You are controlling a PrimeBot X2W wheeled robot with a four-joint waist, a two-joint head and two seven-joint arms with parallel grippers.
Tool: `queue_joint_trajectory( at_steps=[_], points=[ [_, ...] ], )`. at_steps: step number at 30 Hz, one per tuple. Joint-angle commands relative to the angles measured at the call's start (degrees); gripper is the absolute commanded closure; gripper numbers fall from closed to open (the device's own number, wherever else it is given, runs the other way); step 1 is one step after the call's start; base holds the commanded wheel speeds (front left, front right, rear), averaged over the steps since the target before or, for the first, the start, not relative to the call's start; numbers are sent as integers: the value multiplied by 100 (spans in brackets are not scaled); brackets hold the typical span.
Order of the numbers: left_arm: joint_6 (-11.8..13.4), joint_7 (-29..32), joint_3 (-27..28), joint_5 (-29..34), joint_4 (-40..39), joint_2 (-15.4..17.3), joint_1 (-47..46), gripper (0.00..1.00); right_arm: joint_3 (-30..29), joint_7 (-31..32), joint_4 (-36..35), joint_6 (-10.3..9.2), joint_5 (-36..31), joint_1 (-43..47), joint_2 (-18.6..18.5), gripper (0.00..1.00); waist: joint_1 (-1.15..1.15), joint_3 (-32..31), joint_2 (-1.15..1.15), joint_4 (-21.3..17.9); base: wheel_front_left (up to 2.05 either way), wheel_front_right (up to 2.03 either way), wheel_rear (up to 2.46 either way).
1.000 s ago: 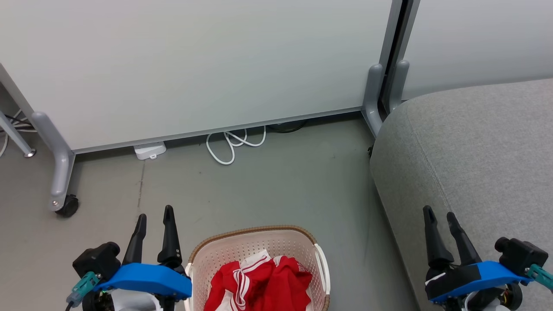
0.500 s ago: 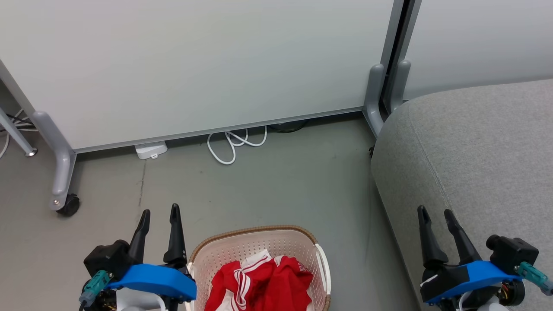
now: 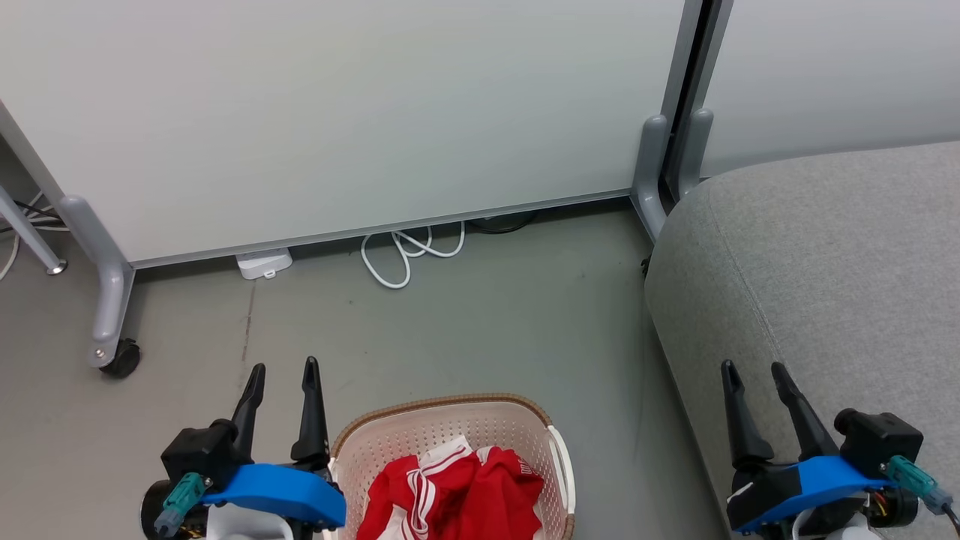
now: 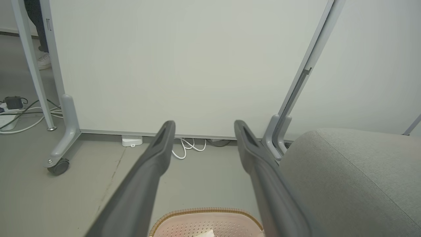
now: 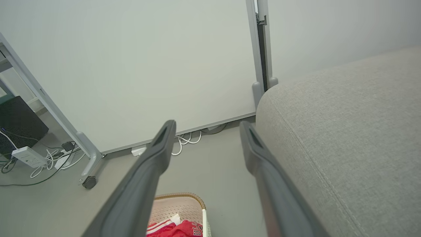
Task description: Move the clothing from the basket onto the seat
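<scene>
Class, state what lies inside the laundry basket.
Red clothing with white stripes lies bunched inside the basket. The basket's floor beneath it is covered; the garment count is unclear.

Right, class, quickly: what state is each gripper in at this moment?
Left gripper: open, holding nothing.
Right gripper: open, holding nothing.
</scene>
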Motion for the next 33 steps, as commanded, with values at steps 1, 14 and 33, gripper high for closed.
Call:
queue_joint_trajectory(
  at_steps=[1,14,33],
  points=[
    [7,-58,-14,89,-6,25,-101,0,-5,-44,-6,12,-73,-53,-39,0,0,-1,0,1,0,0,0],
    [22,-208,-97,444,81,26,-104,0,40,-178,-9,12,-603,-22,-42,0,0,-3,0,15,0,0,0],
    [34,-245,-83,439,115,26,-123,0,70,-236,33,9,-714,-83,-43,0,0,62,0,1,0,0,0]
  ],
)
